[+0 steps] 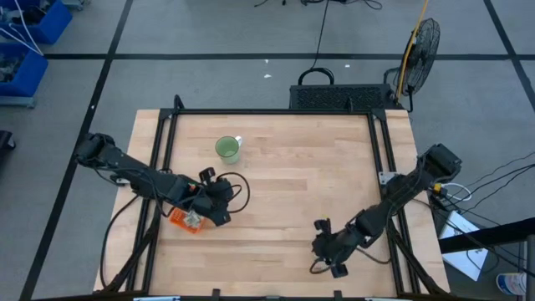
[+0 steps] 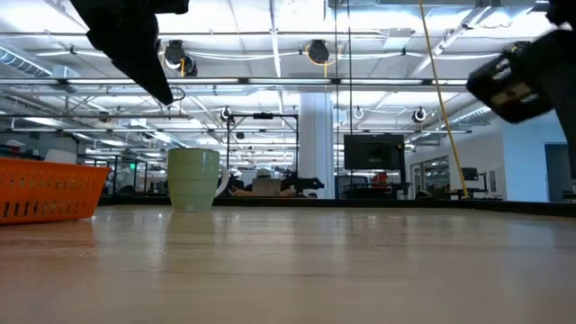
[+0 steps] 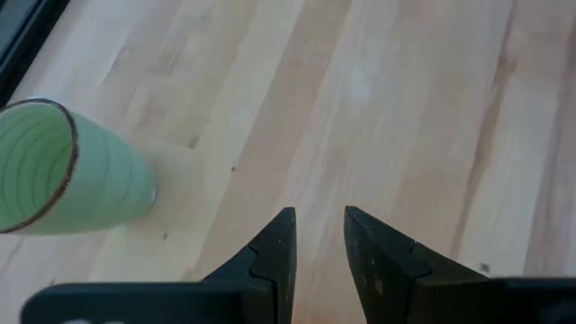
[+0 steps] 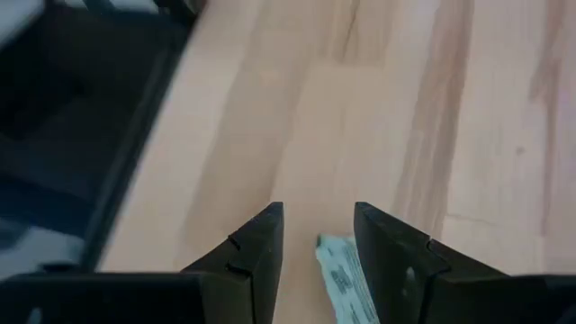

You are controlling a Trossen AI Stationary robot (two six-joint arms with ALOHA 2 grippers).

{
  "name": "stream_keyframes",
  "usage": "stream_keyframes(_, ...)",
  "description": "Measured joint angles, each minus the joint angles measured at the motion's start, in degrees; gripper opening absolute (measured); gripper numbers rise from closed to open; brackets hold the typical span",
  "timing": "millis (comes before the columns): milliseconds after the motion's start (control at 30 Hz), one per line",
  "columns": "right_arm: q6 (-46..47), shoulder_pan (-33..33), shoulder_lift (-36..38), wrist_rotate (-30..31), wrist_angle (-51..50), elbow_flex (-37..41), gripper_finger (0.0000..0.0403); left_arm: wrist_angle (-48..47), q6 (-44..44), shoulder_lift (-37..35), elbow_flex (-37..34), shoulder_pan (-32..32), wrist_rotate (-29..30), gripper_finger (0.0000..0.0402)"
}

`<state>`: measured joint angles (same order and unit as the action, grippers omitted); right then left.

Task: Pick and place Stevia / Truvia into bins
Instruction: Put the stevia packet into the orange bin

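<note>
Since the Stevia packet point(image 4: 342, 274) looks thin, light and floppy on the counter point(image 1: 292, 184), the right gripper point(image 4: 317, 236), narrowly parted and empty, should pinch its edges, while the left gripper point(image 3: 318, 236), likewise narrow and empty, waits beside the orange bin point(image 1: 182, 220).

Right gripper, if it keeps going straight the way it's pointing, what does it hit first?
Probably the Stevia packet: it lies between the open right gripper fingers, nearly under the tips. Beyond it only bare table shows, though depth is hard to judge.

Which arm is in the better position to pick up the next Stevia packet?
The right. The right gripper is open, with a Stevia packet lying on the table between its fingers. The left gripper is over by the orange bin, and its wrist view shows only bare wood and the green cup.
</note>
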<state>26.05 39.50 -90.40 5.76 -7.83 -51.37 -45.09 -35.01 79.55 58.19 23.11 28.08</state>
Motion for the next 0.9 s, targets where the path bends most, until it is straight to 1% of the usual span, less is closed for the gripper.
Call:
stream_keyframes(100, -2.74, 0.03, -2.86, 0.35, -0.67, 0.00, 0.0130, 0.23, 0.03, 0.00, 0.00, 0.00, 0.06, 0.0102)
stream_keyframes(267, -4.64, -0.14, -6.99, 0.15, -1.29, 0.02, 0.0130, 1.18, 0.03, 0.00, -0.02, 0.00, 0.23, 0.0102)
stream_keyframes(500, -4.87, -0.74, -8.82, 0.38, -1.63, -0.04, 0.0130, 2.01, 0.40, 0.00, -0.02, 0.00, 0.02, 0.0102)
stream_keyframes(567, -5.44, -0.77, -8.97, 0.37, -1.65, -0.07, 0.0124, 2.03, 0.40, 0.00, -0.02, 0.00, 0.02, 0.0102)
stream_keyframes(667, -7.15, -1.27, -8.97, 0.46, -1.67, -0.07, 0.0098, 2.04, 0.39, 0.00, -0.02, 0.00, 0.00, 0.0102)
stream_keyframes(767, -8.76, -2.38, -8.51, 0.55, -1.41, -0.03, 0.0057, 2.23, 0.32, 0.00, -0.02, 0.00, 0.00, 0.0102)
stream_keyframes(833, -10.11, -3.62, -8.51, 2.53, -0.32, 0.02, 0.0027, 2.62, -0.13, 0.00, -0.02, 0.00, 0.02, 0.0102)
stream_keyframes(900, -12.86, -5.03, -8.51, 5.18, 1.36, 0.02, 0.0010, 3.73, -0.96, 0.00, -0.02, 0.00, 0.10, 0.0102)
